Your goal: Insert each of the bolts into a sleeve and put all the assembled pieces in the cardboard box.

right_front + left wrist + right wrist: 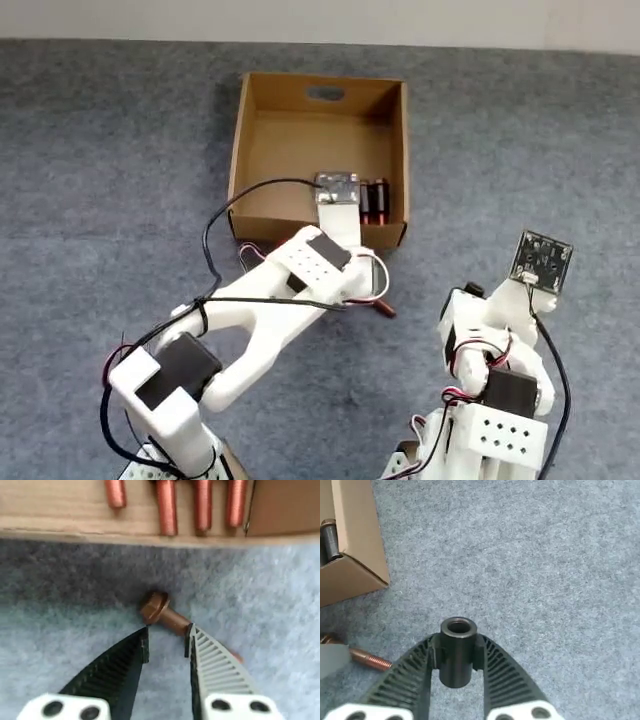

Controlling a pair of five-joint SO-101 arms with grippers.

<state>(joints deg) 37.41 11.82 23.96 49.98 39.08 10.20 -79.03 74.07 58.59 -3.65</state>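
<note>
Setting: robotics test bench, seemingly a lab or maker's workshop.
Surface: grey carpet-like mat (110,150) covers the table up to a pale strip (320,18) at its far edge.
Hardware: left arm (260,320) and right arm (500,430), white plastic with black motors and loose wires (207,238).
Props: plain cardboard box (243,150).

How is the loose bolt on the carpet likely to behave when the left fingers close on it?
The bolt looks like rigid metal, so probably stiff and heavy for its size. Its round shaft could roll, though the flanged head and fuzzy carpet should limit that.
</note>
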